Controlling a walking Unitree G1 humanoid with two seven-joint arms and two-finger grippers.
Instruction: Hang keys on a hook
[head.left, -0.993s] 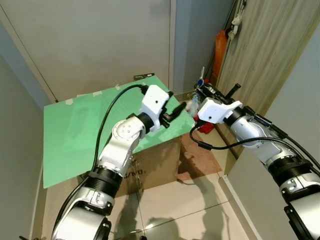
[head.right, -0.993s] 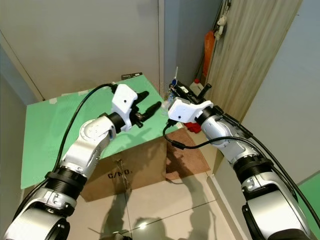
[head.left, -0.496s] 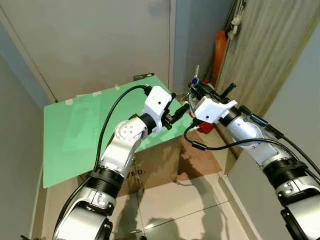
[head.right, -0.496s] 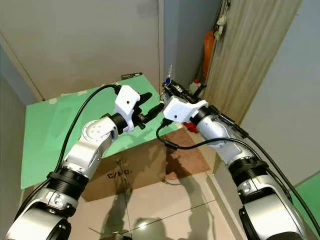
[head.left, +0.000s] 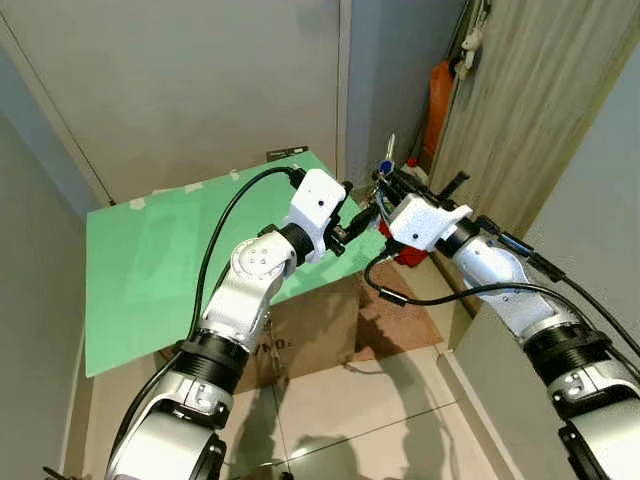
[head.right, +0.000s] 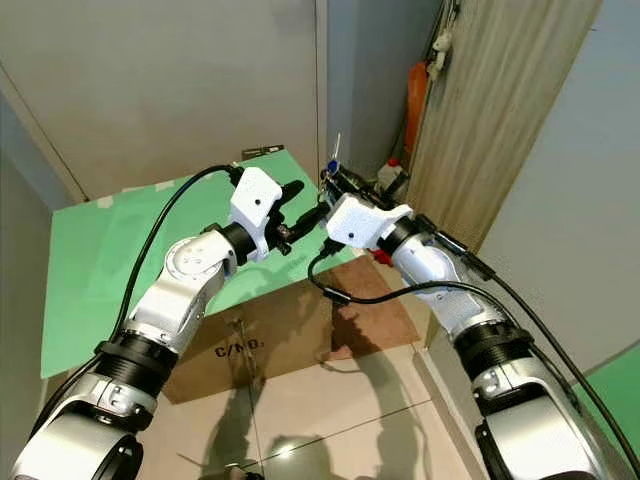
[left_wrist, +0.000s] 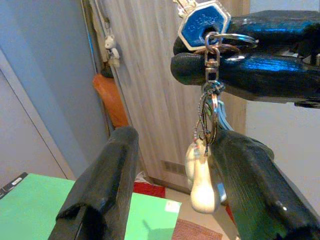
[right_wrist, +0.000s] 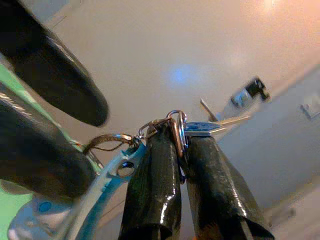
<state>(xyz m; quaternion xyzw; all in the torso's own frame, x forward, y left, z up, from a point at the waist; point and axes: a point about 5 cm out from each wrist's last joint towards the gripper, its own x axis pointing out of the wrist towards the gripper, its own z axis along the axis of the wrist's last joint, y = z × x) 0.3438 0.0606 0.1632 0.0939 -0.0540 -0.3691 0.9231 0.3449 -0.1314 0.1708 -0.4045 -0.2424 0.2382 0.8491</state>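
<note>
A key bunch (left_wrist: 207, 30) with a blue-headed key, a ring and a white charm (left_wrist: 200, 180) hangs from my right gripper (head.left: 385, 185), which is shut on the ring beyond the green board's far right corner. My left gripper (left_wrist: 175, 145) is open, with one black finger on each side of the dangling charm; whether it touches the charm I cannot tell. In the right wrist view the right gripper (right_wrist: 182, 135) pinches the ring, and the left fingers (right_wrist: 55, 65) loom close beside it. A small white toy (left_wrist: 111, 47) hangs on the wooden panel (head.left: 530, 90) behind.
A green board (head.left: 180, 250) lies on a cardboard box (head.left: 310, 320) in a narrow corner. An orange object (head.left: 440, 95) hangs between the grey wall and the wooden panel. A red item (head.left: 410, 255) and a brown mat (head.left: 400, 320) lie on the tiled floor.
My right gripper has carried the keys left and slightly up, towards the left gripper. The left gripper has barely moved, and its open fingers now flank the hanging charm.
</note>
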